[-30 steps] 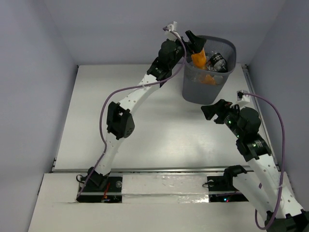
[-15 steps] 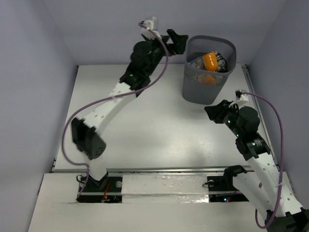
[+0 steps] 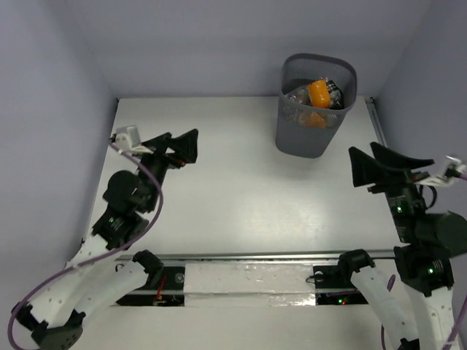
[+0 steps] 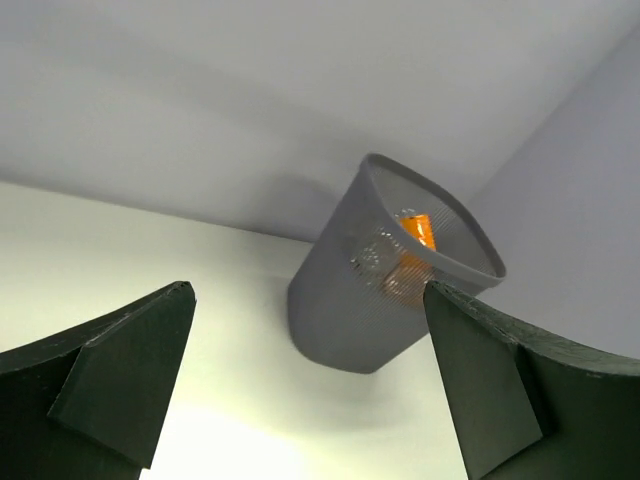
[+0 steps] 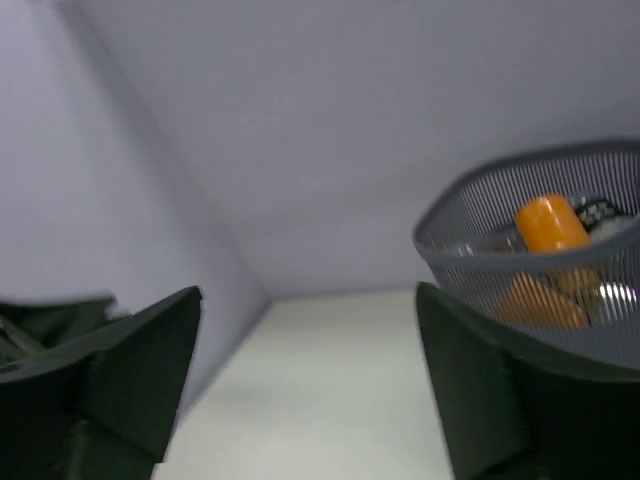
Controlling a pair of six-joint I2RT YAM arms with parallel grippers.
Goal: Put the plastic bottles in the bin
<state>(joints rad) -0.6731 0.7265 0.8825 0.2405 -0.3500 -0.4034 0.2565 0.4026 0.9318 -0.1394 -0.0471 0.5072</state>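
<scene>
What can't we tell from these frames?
- Top view: how many plastic bottles are in the bin; the orange bottle on top and the mesh wall hide those below.
- Right wrist view: blurred; bin cut off by the right edge.
- Left wrist view: bin's inside screened by its mesh wall.

We see bin [image 3: 317,135] far right on counter [image 3: 233,193], bottles [image 3: 319,93] inside; left end effector [image 3: 180,140] well left, right end effector [image 3: 363,152] before bin.

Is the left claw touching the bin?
Apart. The top view shows the left claw well away from the bin, with bare table between them.
</scene>
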